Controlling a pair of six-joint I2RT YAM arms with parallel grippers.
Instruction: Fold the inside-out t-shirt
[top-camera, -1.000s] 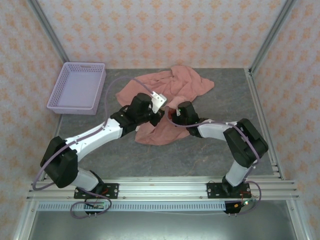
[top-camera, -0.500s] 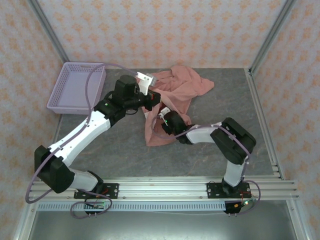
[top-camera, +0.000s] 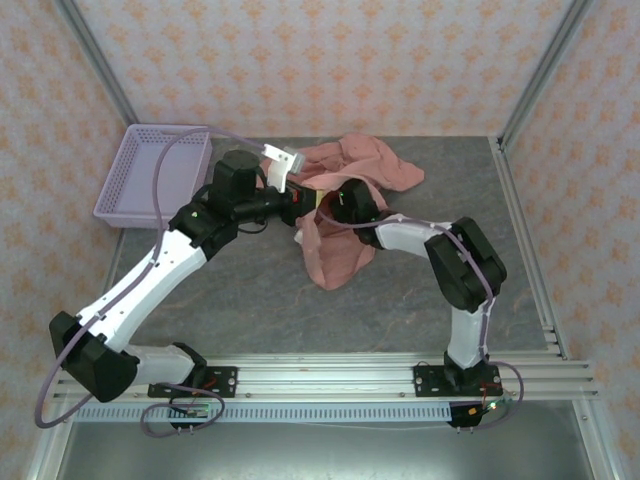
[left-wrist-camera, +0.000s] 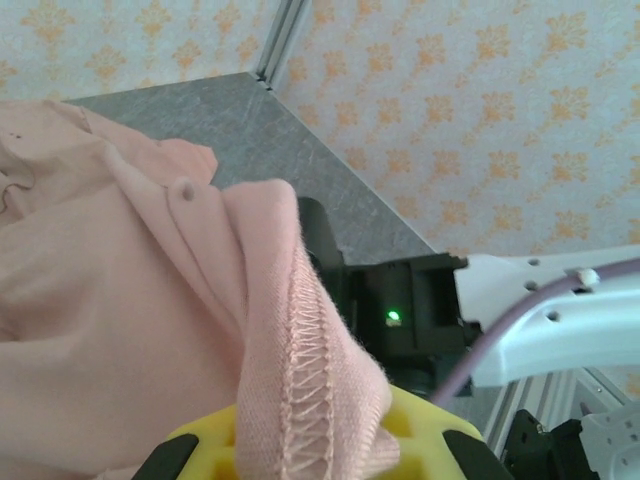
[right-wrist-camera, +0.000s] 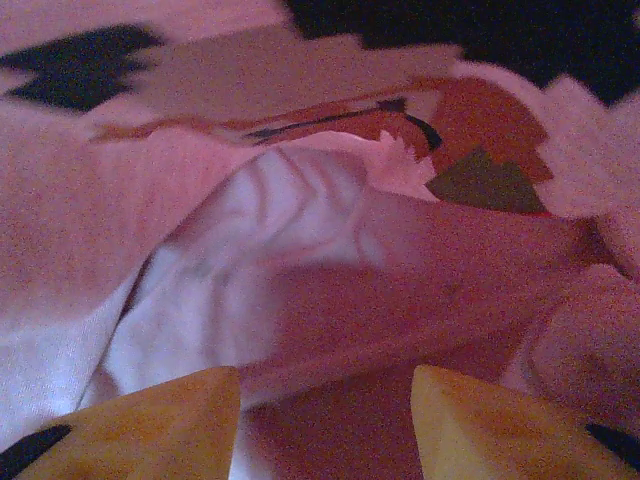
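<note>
Basket, 1x, lavender plastic, rectangular w/ perforated walls, sits at far-left corner of grey stone-look worktop. Just right of it, left gripper is clamped on the zigzag-stitched hem of the inside-out t-shirt, 1x, soft salmon-pink cloth, bunched & wrinkled at far edge centre, w/ a long flap running toward mid worktop. Right gripper is at the cloth close beside the left one, yellow fingers apart & not clamping, blocky orange/brown/white print ahead of them; 2 arms, near strip & right side of worktop bare.
</note>
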